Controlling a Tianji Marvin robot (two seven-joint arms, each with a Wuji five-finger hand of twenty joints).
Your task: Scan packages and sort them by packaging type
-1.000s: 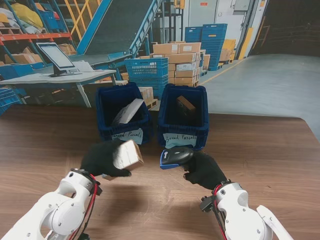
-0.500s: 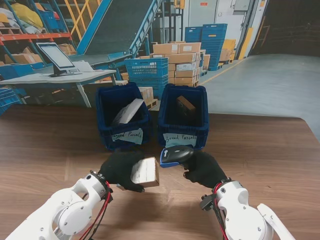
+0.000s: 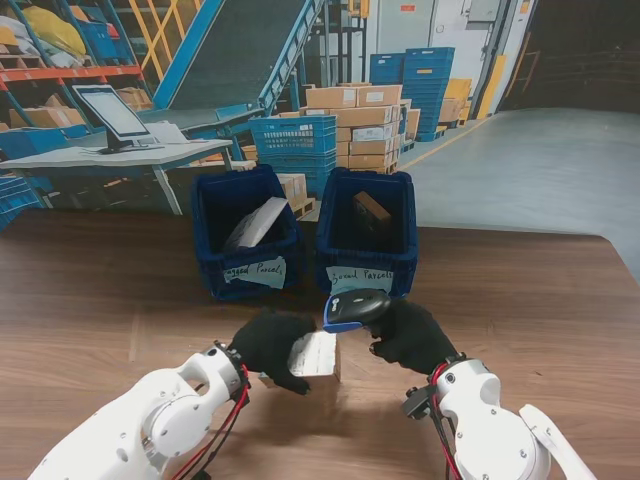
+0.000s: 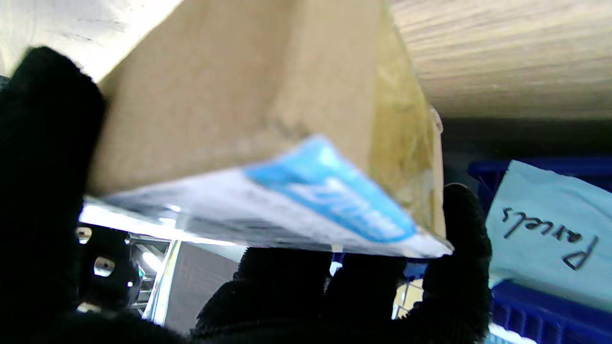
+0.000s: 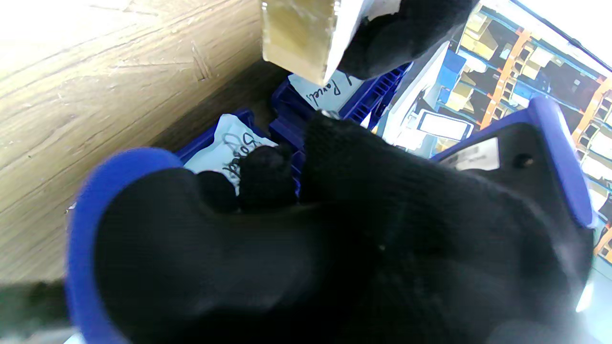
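My left hand (image 3: 268,345), in a black glove, is shut on a small cardboard box (image 3: 318,355) with a white label facing up. In the left wrist view the cardboard box (image 4: 267,119) fills the frame, label edge blue and white. Just to its right, my right hand (image 3: 412,338) is shut on a black and blue barcode scanner (image 3: 355,309), whose head points toward the box. The scanner (image 5: 554,143) and glove fill the right wrist view, with the box (image 5: 299,33) beyond.
Two blue bins stand side by side farther from me. The left bin (image 3: 212,215) holds a grey bagged parcel (image 3: 257,222); the right bin (image 3: 404,210) holds a brown box (image 3: 371,213). Each has a handwritten paper label. A brown wooden table (image 3: 540,310) spreads around.
My left hand has carried the box to the right and nearer to me, up beside the scanner. The right hand with the scanner has barely moved.
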